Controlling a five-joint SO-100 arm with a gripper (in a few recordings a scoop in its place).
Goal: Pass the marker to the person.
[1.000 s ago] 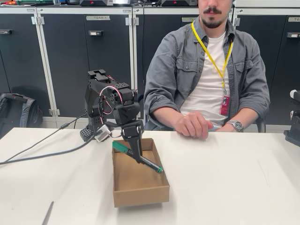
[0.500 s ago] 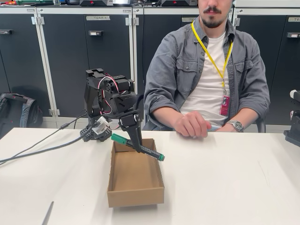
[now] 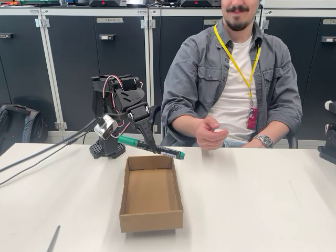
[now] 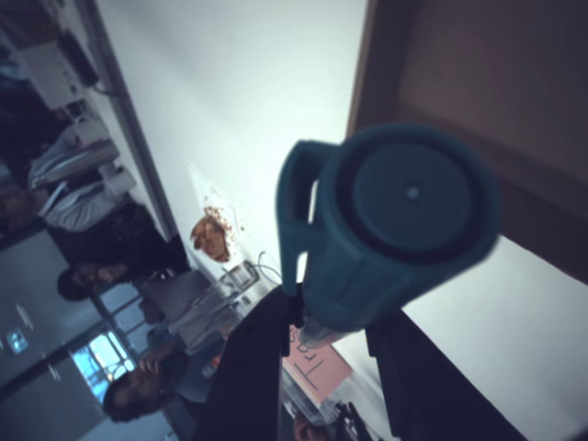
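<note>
My black gripper is shut on the marker, holding it nearly level in the air above the far end of the cardboard box. Its green cap points left and its green tail points right, toward the person. The person sits behind the table with one hand raised off the tabletop, about a hand's width right of the marker's tail. In the wrist view the marker's green cap looms end-on, with the gripper dark fingers on either side of the barrel below it.
The open cardboard box stands mid-table on the white table. Cables trail left from the arm's base. A black device sits at the right edge. A thin grey object lies at the front left. Dark cabinets stand behind.
The gripper has lifted the marker up out of the box and back toward the person. The person's hand has risen from the table. The box has shifted slightly left.
</note>
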